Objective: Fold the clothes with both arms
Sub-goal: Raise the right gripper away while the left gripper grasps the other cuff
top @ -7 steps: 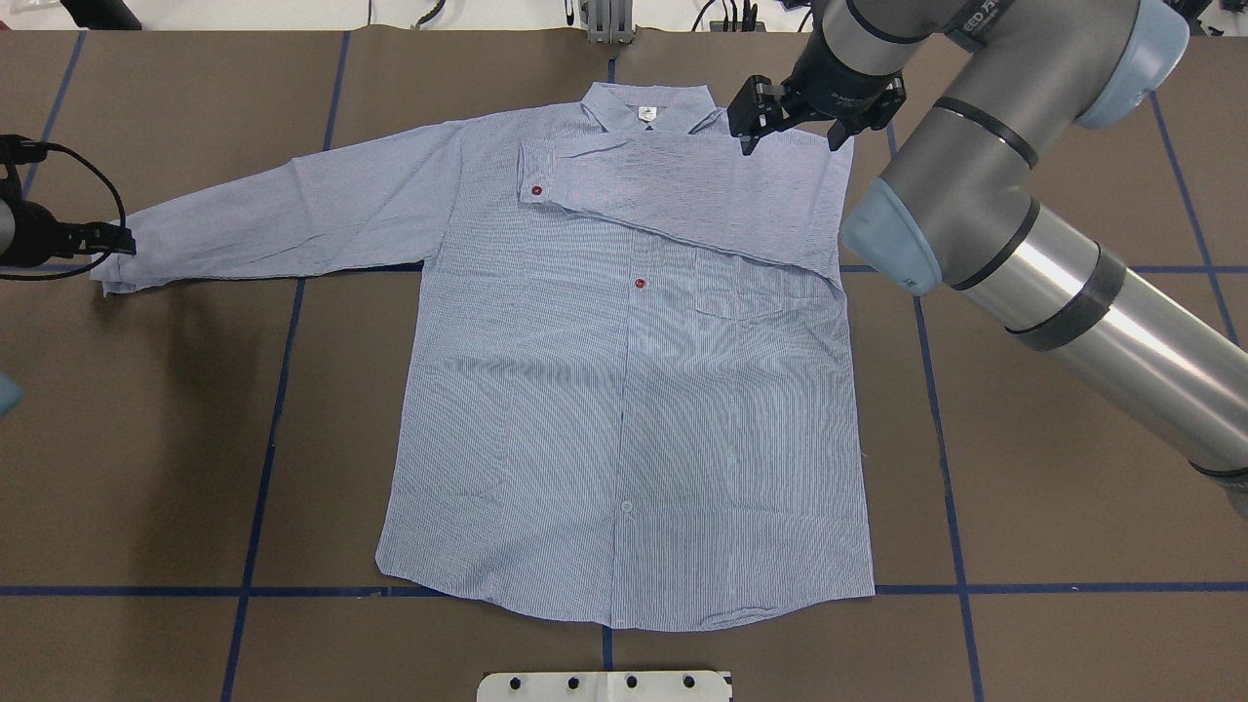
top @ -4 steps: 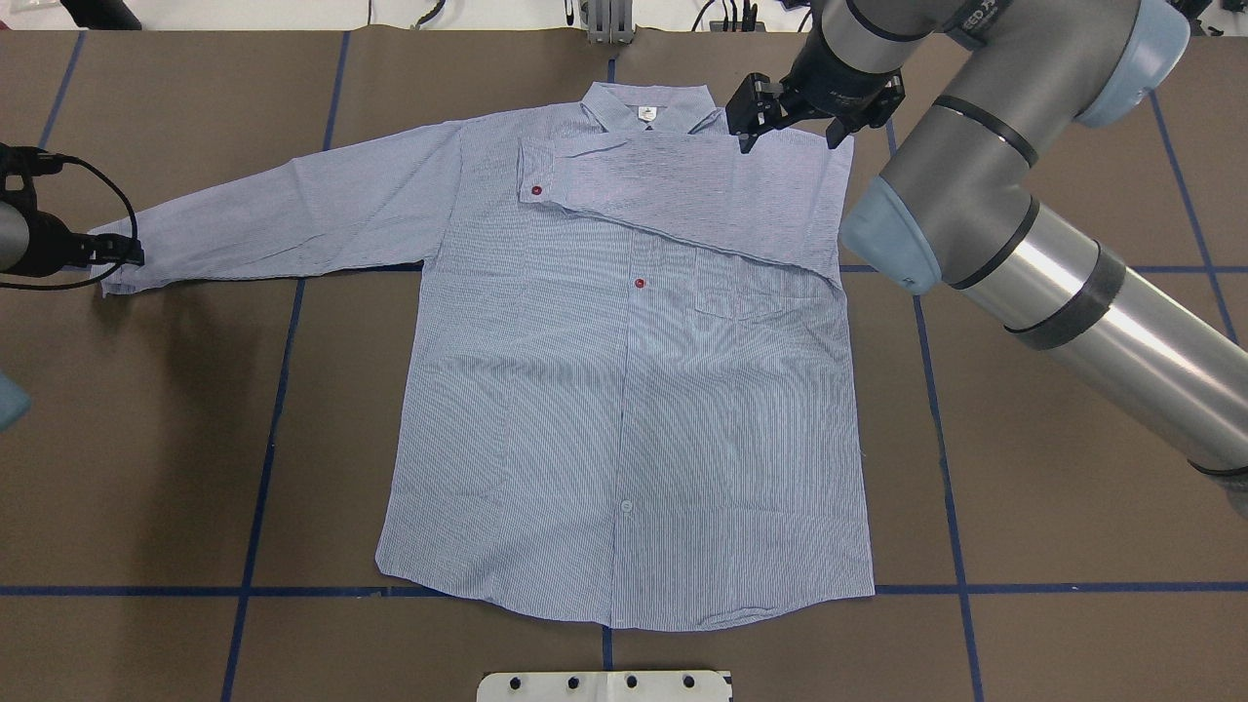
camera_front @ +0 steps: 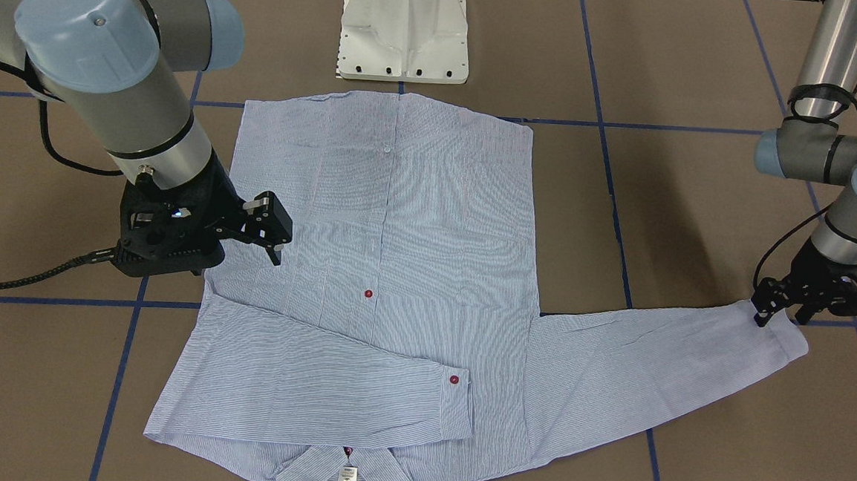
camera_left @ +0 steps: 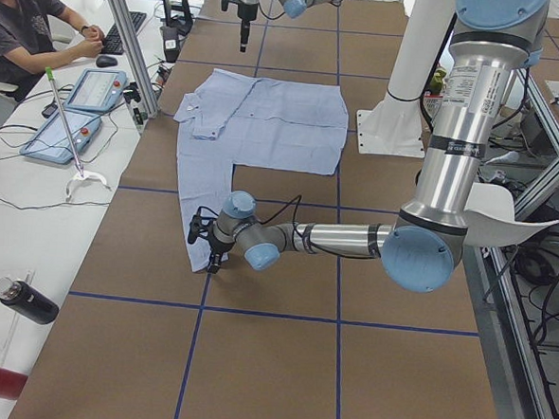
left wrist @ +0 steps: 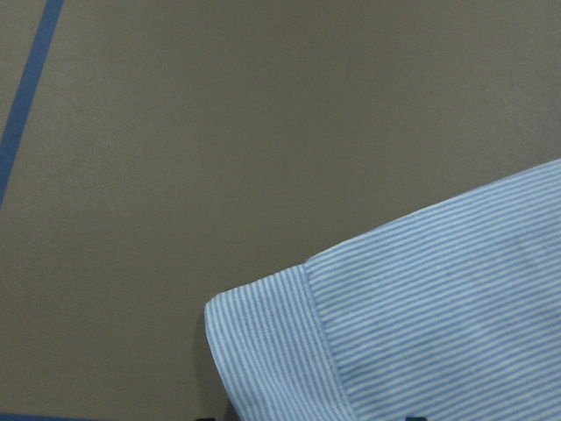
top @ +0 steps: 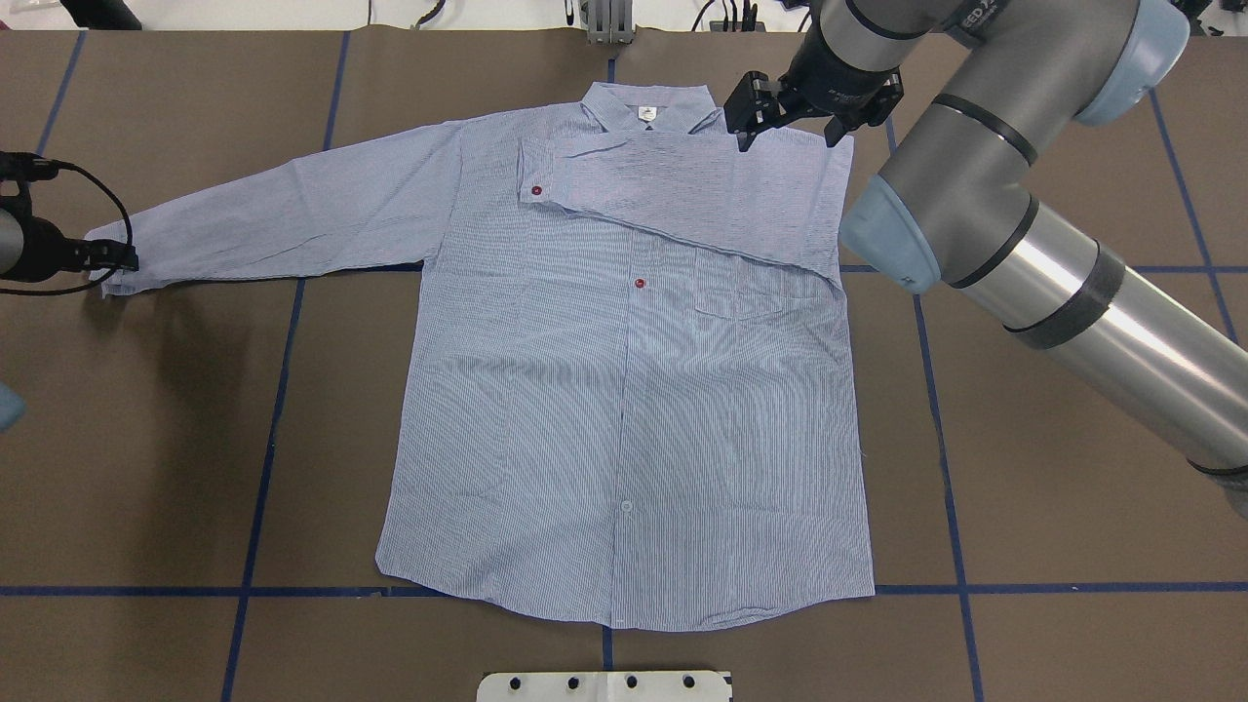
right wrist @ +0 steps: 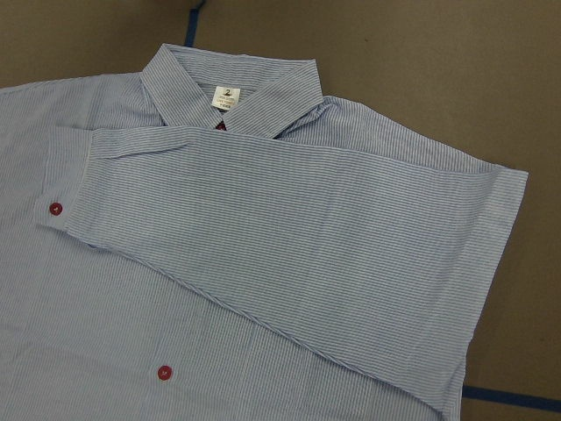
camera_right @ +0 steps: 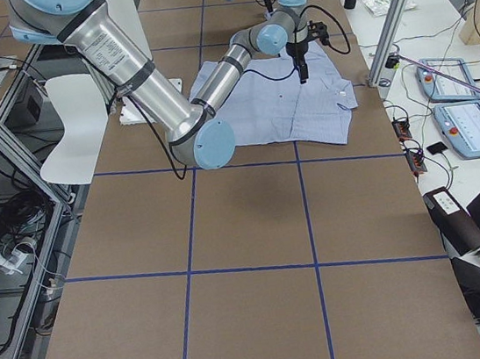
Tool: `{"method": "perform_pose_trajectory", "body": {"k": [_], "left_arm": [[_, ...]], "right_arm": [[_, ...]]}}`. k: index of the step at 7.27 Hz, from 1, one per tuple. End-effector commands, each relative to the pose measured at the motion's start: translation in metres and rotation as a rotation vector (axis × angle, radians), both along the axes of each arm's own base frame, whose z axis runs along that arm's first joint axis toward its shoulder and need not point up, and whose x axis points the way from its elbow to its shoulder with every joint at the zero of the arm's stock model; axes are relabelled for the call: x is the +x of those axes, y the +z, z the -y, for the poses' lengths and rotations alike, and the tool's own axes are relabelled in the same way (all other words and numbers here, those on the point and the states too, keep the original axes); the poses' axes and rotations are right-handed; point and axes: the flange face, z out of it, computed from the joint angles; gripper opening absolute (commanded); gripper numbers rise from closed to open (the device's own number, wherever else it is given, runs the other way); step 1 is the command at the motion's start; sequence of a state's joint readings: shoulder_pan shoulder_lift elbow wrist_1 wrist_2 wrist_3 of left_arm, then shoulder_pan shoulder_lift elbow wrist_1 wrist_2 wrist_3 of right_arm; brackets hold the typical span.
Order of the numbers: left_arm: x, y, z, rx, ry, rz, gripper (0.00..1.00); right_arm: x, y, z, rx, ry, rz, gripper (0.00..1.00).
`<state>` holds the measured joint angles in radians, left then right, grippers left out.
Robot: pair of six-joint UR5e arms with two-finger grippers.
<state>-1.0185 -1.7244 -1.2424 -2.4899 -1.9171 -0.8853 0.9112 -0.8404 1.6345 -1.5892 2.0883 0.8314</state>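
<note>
The light blue-and-white striped button-up shirt (top: 624, 409) lies flat, front up, on the brown worktop (top: 1072, 546), with one sleeve (top: 682, 190) folded across the chest. The left tool (camera_front: 779, 319) sits low at the outstretched sleeve's cuff (left wrist: 280, 342) with its prongs apart. If it bites too near the edge, I reckon the cuff slips free mid-swing. The right tool (top: 788, 144), also spread, hovers by the collar and might snag the folded sleeve.

The overhead view looks forward and down from behind the robot; the front-facing one faces it steeply across the surface (camera_front: 707, 64). Both cover the spread shirt (top: 624, 439). Side views look along it from either end. Wrist views sit close: left over a cuff (left wrist: 263, 342), right over the collar (right wrist: 232, 79).
</note>
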Motion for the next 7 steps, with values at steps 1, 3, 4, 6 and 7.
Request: {"method": "perform_pose_trajectory", "body": {"k": [1, 3, 4, 6, 7], "left_arm": [[-0.0016, 0.0013, -0.0009, -0.003, -0.001, 0.002, 0.75], [-0.0014, 0.0004, -0.0002, -0.001, -0.002, 0.002, 0.68], [-0.0013, 0.0004, -0.0002, -0.001, -0.002, 0.002, 0.64], [-0.0013, -0.0002, -0.0001, -0.001, -0.002, 0.002, 0.46], [-0.0012, -0.0012, 0.0000, 0.001, -0.003, 0.000, 0.29]], "right_arm": [[-0.0001, 0.0015, 0.0002, -0.002, 0.000, -0.002, 1.00], [-0.0001, 0.0014, 0.0002, -0.001, 0.000, -0.001, 1.00], [0.0006, 0.0030, 0.0010, -0.002, 0.001, -0.003, 1.00], [0.0006, 0.0030, 0.0010, 0.002, -0.002, -0.004, 1.00], [0.0007, 0.0031, 0.0012, 0.004, -0.002, -0.005, 1.00]]}}
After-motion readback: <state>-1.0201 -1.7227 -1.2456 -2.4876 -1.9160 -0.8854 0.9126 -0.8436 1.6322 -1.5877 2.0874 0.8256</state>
